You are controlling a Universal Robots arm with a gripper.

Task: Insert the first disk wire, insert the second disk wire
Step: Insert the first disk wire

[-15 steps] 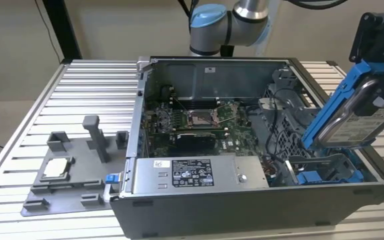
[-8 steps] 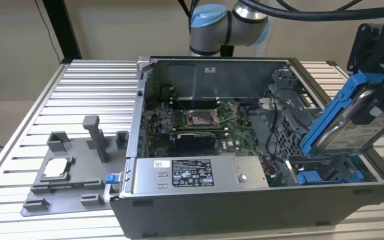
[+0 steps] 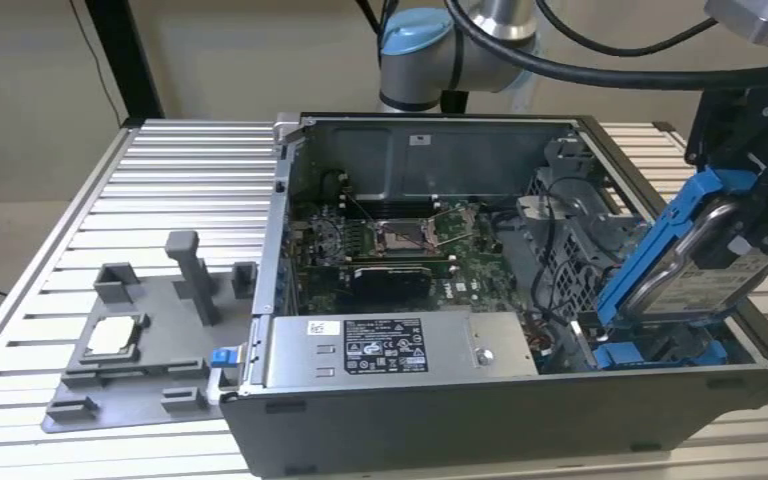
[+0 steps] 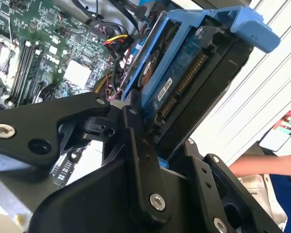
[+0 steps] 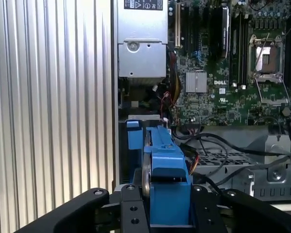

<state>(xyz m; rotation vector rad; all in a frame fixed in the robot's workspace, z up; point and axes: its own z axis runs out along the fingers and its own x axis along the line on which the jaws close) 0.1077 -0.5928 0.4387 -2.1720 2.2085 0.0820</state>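
Just below the hand (image 5: 167, 206), inside the open computer case (image 3: 491, 425), lie the disk wires (image 5: 218, 144). They are black leads looping across the metal cage, with a bundle of yellow and red wires (image 4: 117, 40) close beside them. We see none of them plugged in, and the disk's connector edge (image 4: 186, 80) stands bare, facing sideways toward the second wrist camera.

The hand is pressed together on the disk (image 3: 707, 268), pinching it in its blue carrier (image 5: 167, 167) with a finger on each flat side. It holds the disk tilted above the bay (image 3: 651, 352). The wires sit apart from the fingers, lower down and off toward the motherboard (image 3: 384, 240).

We judge that neither wire is inserted yet. The main risk is that the loose leads stray under the carrier and get trapped or kinked between disk and bay. A plug could also meet the connector askew because of the tilt and bend its contacts. The grip is near one end of the carrier, so a push against the connector could turn the disk between the fingers.

Farther from the hand, the power supply (image 3: 398, 345) fills the case's near wall, and the ribbed table (image 3: 157, 200) carries everything. In the second wrist view a person's arm (image 4: 252, 166) rests beyond the hand, outside the case.
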